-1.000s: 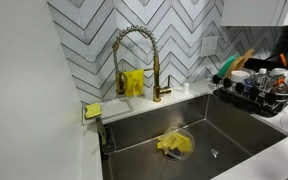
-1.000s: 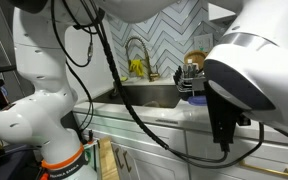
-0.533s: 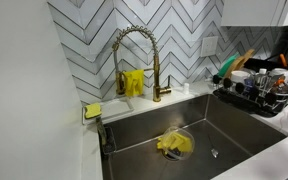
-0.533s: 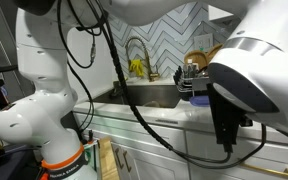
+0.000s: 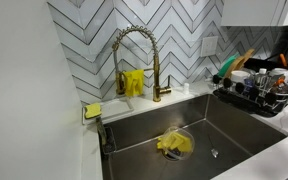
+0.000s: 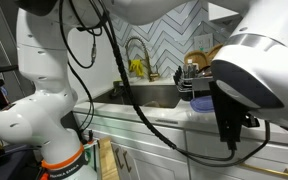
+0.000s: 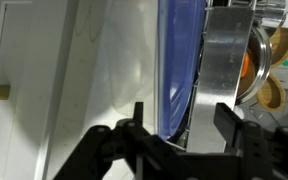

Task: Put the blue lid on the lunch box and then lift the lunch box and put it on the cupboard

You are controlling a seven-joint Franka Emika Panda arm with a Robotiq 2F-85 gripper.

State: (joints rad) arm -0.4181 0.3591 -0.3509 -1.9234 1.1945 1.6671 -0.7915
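In the wrist view the blue lid (image 7: 177, 60) lies flat in front of the shiny metal lunch box (image 7: 224, 55), both over a pale counter. My gripper (image 7: 184, 125) is open. Its two black fingers (image 7: 137, 115) stand wide apart, one on the lid's outer side and one by the lunch box's side. I cannot tell whether either finger touches them. In an exterior view a patch of blue (image 6: 198, 103) shows beside the arm's big white link (image 6: 259, 80), which hides only part of the gripper.
A steel sink (image 5: 234, 130) holds a yellow cloth (image 5: 174, 144), under a gold faucet (image 5: 134, 50). A dish rack (image 5: 259, 90) with dishes sits at the right. White cupboard fronts (image 6: 144, 150) run below the counter. Black cables (image 6: 114, 80) hang from the arm.
In an exterior view the arm's big white link has shifted slightly right. The sink scene is unchanged.
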